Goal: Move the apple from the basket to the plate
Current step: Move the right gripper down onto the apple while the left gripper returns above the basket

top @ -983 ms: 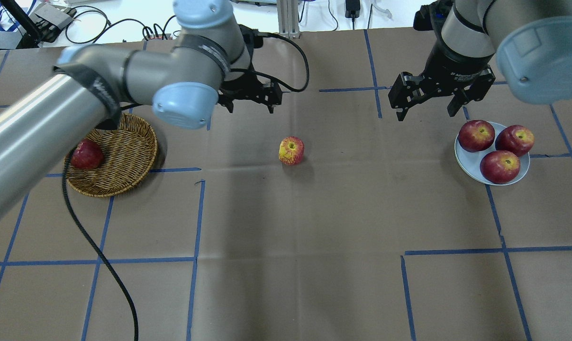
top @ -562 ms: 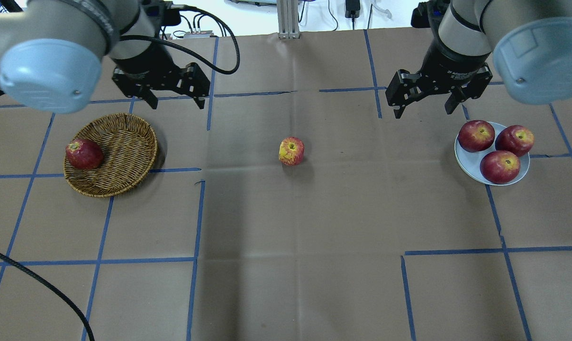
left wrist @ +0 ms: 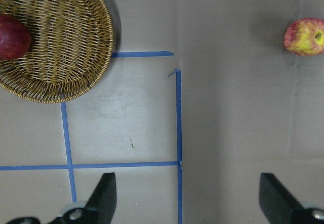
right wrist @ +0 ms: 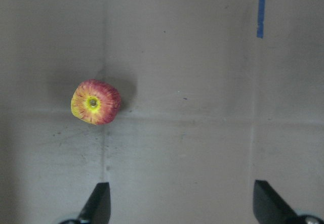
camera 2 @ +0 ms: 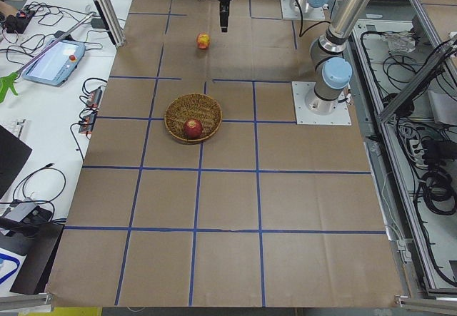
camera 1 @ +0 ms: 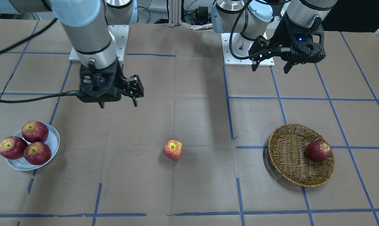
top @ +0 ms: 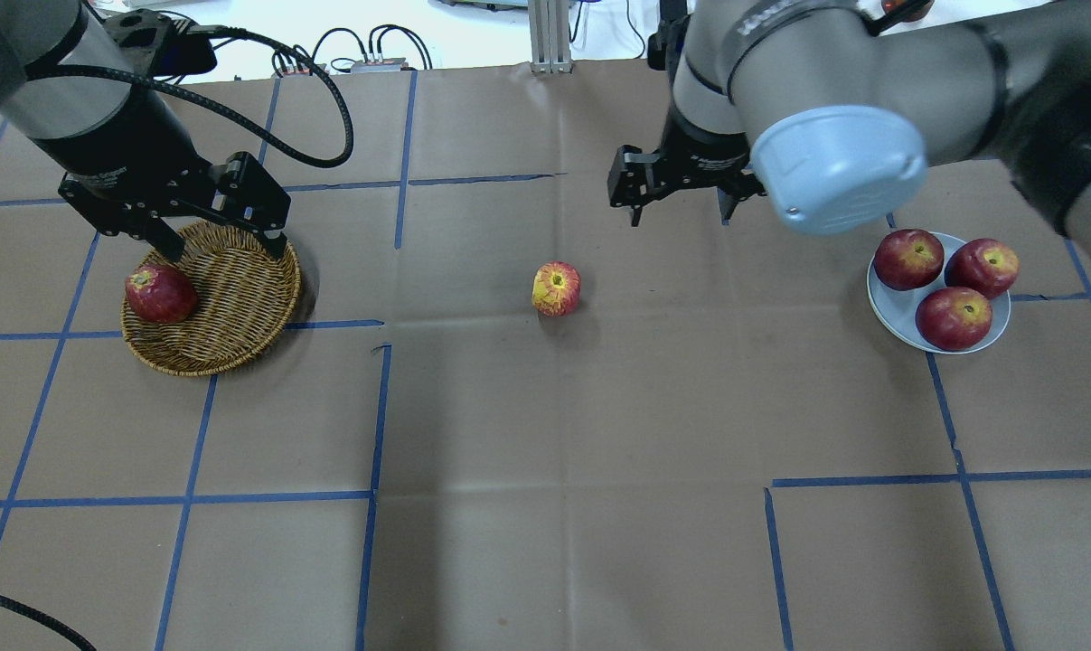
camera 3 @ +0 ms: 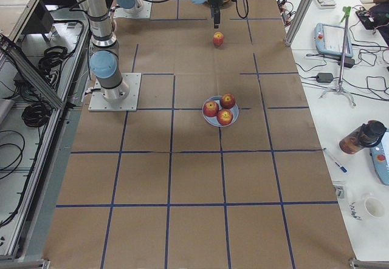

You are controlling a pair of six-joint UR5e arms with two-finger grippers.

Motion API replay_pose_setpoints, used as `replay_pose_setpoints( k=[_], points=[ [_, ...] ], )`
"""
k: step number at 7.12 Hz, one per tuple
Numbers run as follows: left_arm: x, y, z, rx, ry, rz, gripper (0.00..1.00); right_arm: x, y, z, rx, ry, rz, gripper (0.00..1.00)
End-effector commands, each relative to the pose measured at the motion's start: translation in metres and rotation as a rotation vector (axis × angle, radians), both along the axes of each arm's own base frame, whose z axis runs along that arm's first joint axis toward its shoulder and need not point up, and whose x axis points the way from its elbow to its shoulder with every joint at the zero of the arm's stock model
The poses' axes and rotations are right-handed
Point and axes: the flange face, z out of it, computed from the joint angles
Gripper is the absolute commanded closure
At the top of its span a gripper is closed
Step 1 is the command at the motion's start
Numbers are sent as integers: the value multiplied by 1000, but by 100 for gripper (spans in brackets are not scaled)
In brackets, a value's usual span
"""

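Note:
The pale red-and-yellow apple [top: 556,288] lies on the brown paper at the table's middle, outside the basket; it also shows in the front view [camera 1: 173,149] and in the right wrist view [right wrist: 95,102]. The wicker basket [top: 229,307] at the left holds one darker red apple [top: 159,293]. The white plate [top: 893,306] at the right holds three dark red apples. My left gripper [top: 224,244] is open and empty high above the table, to the right of the basket. My right gripper [top: 679,215] is open and empty, behind and to the right of the pale apple.
Blue tape lines cross the brown paper. A black cable [top: 265,54] loops off the left wrist. In the left wrist view the basket [left wrist: 76,57] is at the top left and the pale apple [left wrist: 304,36] at the top right.
My left gripper has swung left from the table's middle to high above the table beside the basket. My right gripper has moved left from beside the plate towards the pale apple. Both stay open.

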Motion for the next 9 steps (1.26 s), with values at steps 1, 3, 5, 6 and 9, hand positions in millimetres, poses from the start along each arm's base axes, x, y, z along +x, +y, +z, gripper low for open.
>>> replay_pose_setpoints(
  k=[1,3,5,6,9],
  points=[
    [2,-2,-7,14,5,-17,1,65,-12,-57,-24,-17,-10,0],
    [2,-2,-13,24,9,-20,1,94,-27,-120,-49,14,-29,0],
    [3,-7,-14,2,9,-18,1,106,-36,-175,-52,42,-6,0],
    [3,-16,-20,-5,9,-20,1,107,-36,-182,-49,42,-3,0],
    [4,-22,-24,-16,8,-18,1,108,-36,-210,-12,55,25,0]
  ],
)
